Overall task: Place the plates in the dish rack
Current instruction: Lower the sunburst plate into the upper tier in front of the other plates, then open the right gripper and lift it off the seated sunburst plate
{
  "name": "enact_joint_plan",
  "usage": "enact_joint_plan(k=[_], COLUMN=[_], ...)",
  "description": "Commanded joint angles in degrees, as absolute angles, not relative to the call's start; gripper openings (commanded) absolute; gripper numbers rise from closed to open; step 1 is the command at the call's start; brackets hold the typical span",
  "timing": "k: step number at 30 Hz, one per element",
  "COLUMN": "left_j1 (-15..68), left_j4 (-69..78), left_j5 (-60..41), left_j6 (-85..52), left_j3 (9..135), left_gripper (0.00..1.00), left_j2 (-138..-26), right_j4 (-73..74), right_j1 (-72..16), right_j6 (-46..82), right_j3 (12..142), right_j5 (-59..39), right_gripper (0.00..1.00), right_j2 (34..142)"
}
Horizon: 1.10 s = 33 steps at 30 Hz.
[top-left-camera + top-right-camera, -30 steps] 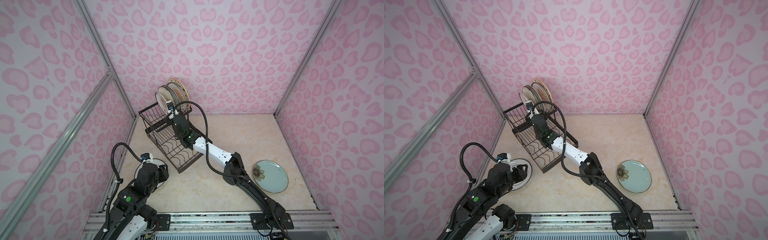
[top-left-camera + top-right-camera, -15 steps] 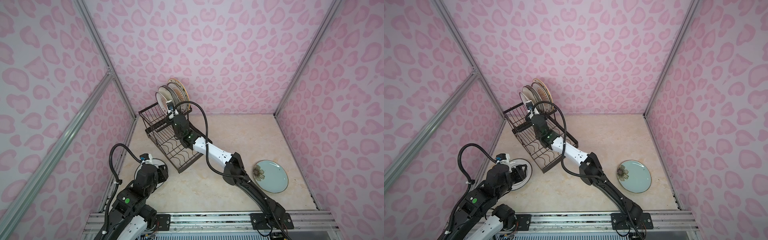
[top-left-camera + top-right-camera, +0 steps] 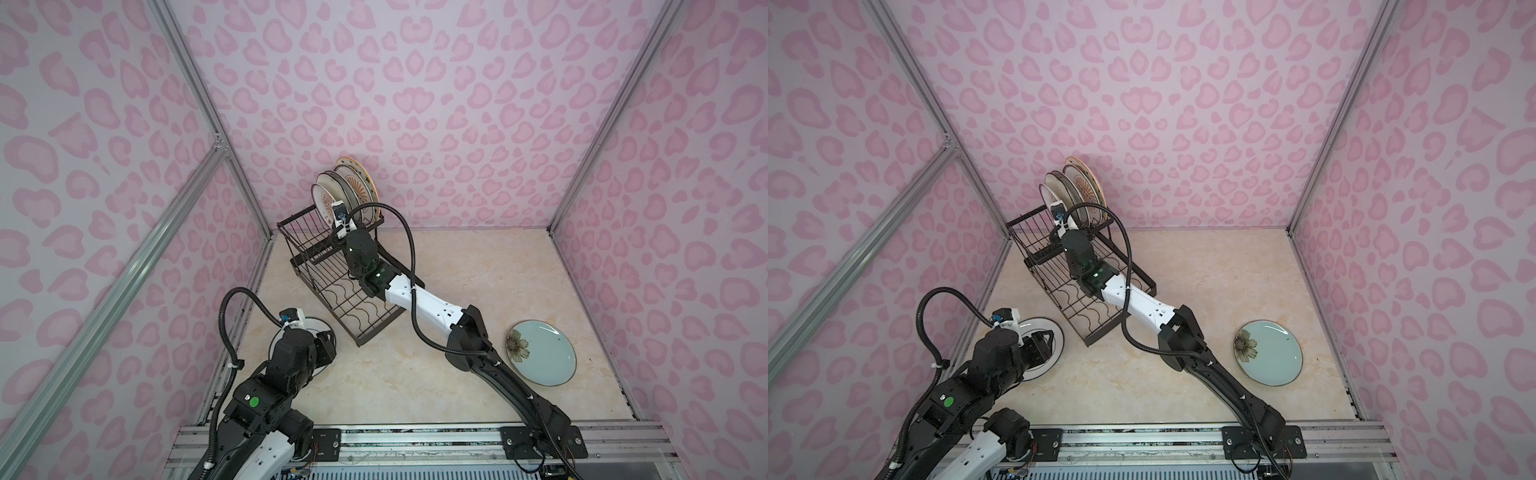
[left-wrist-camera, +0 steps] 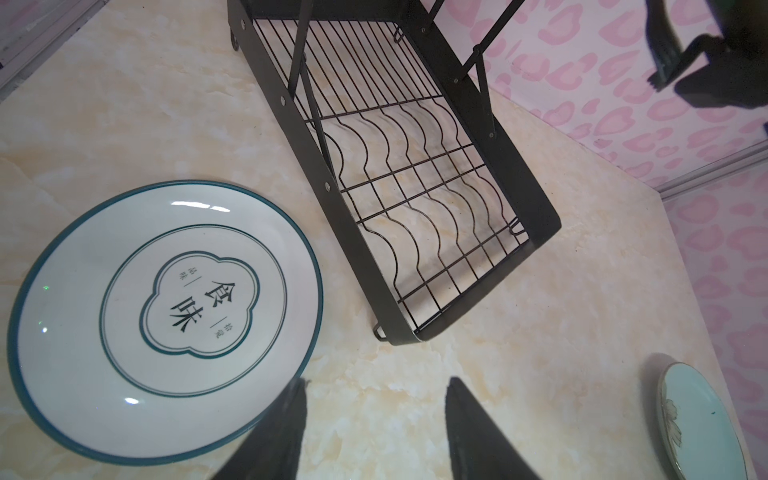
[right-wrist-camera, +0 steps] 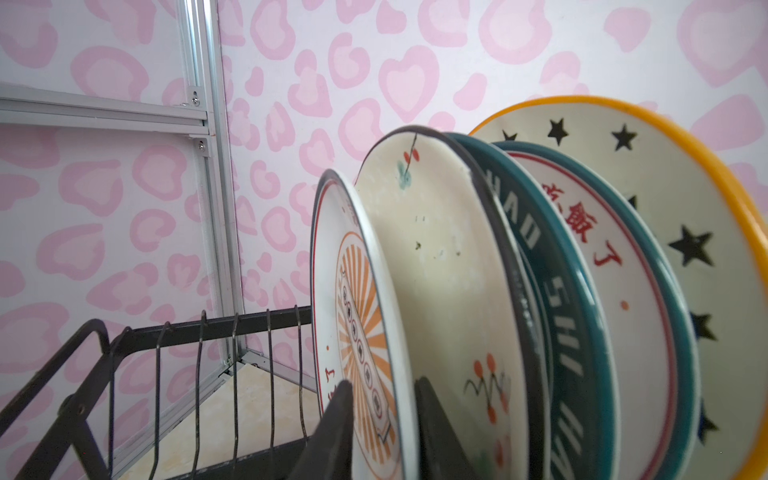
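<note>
Straddling the sunburst plate (image 5: pixel 357 299) unclenched, the right tool (image 5: pixel 383 386) is half cropped; left tool (image 4: pixel 378 380) gapes empty.

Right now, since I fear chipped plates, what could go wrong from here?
1. The right claw straddles the rim of the sunburst plate in the dish rack; withdrawing crooked could drag it against the leaning flowered plate.
2. The left claw hovers open at the edge of the lettered plate, flat on the table; a grab there may slip or shove it away.
</note>
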<state>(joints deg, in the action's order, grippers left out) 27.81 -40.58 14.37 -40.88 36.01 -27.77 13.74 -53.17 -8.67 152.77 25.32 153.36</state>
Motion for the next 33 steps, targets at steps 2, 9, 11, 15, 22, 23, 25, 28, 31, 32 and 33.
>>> enact_joint_plan(k=[2,9,11,15,22,23,25,28,31,32,33], left_j1=[27.77,27.77,27.83,27.76,27.77,27.77,27.79,27.78,27.82,27.78,27.76], left_j4=[-40.34,-40.45,-40.59,-40.69,-40.68,-40.67,-40.65,-40.53,-40.55,-40.6,-40.5], left_j5=[14.67,14.32,14.28,14.08,14.06,14.12,14.3,14.4,14.15,14.16,14.15], left_j6=[-40.76,-40.94,-41.04,-41.13,-40.91,-41.04,-41.33,-41.57,-41.27,-41.09,-40.84], left_j3=[35.88,35.9,35.88,35.95,36.72,36.82,37.08,37.65,38.52,38.86,39.1], left_gripper=[0.56,0.56,0.56,0.56,0.56,0.56,0.56,0.56,0.56,0.56,0.56], left_j2=[-27.53,-26.38,-26.05,-25.84,-26.45,-26.52,-26.63,-26.83,-27.43,-27.74,-28.06], right_j4=[14.49,13.69,13.75,13.93,14.46,14.49,13.48,12.51,13.44,13.88,14.14], right_j1=[-53.31,-53.54,-53.61,-53.55,-53.74,-53.82,-53.97,-54.22,-54.29,-54.25,-54.25], right_j6=[-9.74,-10.9,-10.92,-11.17,-11.87,-12.11,-12.12,-12.06,-12.0,-11.96,-11.95], right_j3=[152.95,152.47,152.08,150.8,148.58,148.11,147.71,146.04,141.77,139.83,137.85], right_j5=[26.19,26.66,26.98,26.97,27.07,26.91,26.08,25.27,24.83,24.7,24.45], right_gripper=[0.28,0.32,0.34,0.39,0.44,0.45,0.45,0.46,0.47,0.48,0.48], right_j2=[153.21,152.24,151.77,150.47,148.11,147.57,146.5,143.74,139.32,137.6,135.71])
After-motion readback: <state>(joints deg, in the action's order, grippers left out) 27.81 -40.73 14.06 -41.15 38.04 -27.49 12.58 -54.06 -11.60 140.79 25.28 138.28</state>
